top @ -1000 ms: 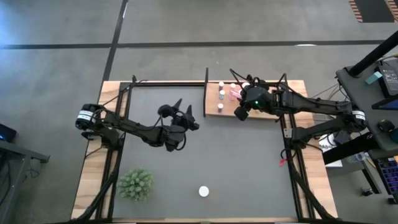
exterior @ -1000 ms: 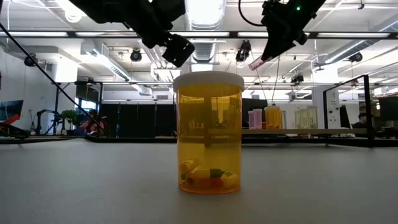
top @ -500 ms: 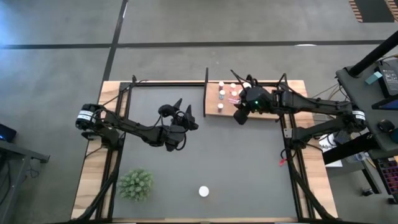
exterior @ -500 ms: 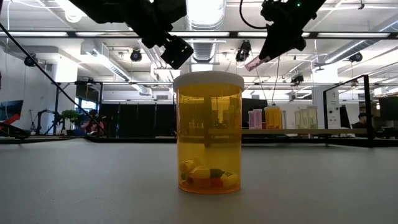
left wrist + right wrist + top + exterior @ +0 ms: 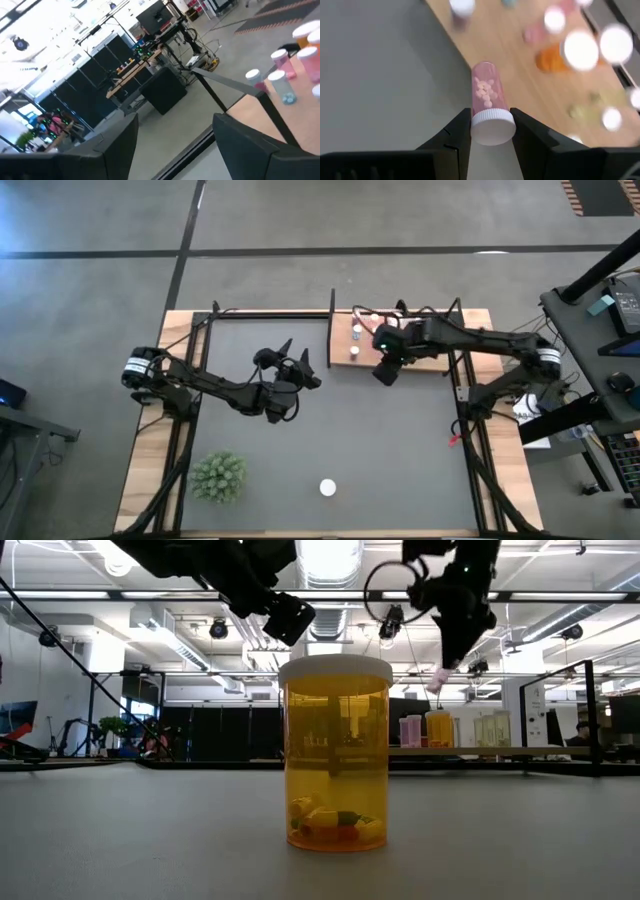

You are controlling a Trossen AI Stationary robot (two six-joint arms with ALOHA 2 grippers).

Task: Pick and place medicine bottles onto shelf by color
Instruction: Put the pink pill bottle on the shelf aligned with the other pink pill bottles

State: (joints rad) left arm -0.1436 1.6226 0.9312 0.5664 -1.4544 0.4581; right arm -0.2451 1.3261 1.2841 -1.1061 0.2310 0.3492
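A pink medicine bottle (image 5: 486, 90) with a white cap hangs in my right gripper (image 5: 384, 370), which is shut on it above the near left part of the shelf (image 5: 342, 360). Several medicine bottles (image 5: 355, 332) stand upright on that light-brown board. An orange medicine bottle (image 5: 335, 755) with a white cap (image 5: 327, 488) stands alone on the dark mat near the front edge. My left gripper (image 5: 297, 355) hovers open over the mat's middle, left of the shelf, with nothing between its fingers (image 5: 250, 145). My right gripper pinches the pink bottle's white cap (image 5: 492, 129) between its two fingers. The fingers slant steeply down from above. The bottle's body sticks out beyond the fingertips, its bottom toward the shelf (image 5: 520, 85), lifted clear of the board.
A spiky green plant (image 5: 218, 477) sits at the mat's near left. Thin black posts (image 5: 331, 302) stand at the shelf's corners. Black frame rails (image 5: 460, 420) run along both sides of the mat. The mat between plant, orange bottle and shelf lies bare.
My right gripper has tipped steeply downward and shifted a little toward the table's left and down over the shelf. The pink bottle, which slanted before, now points almost straight down and hangs lower. My left arm has kept still.
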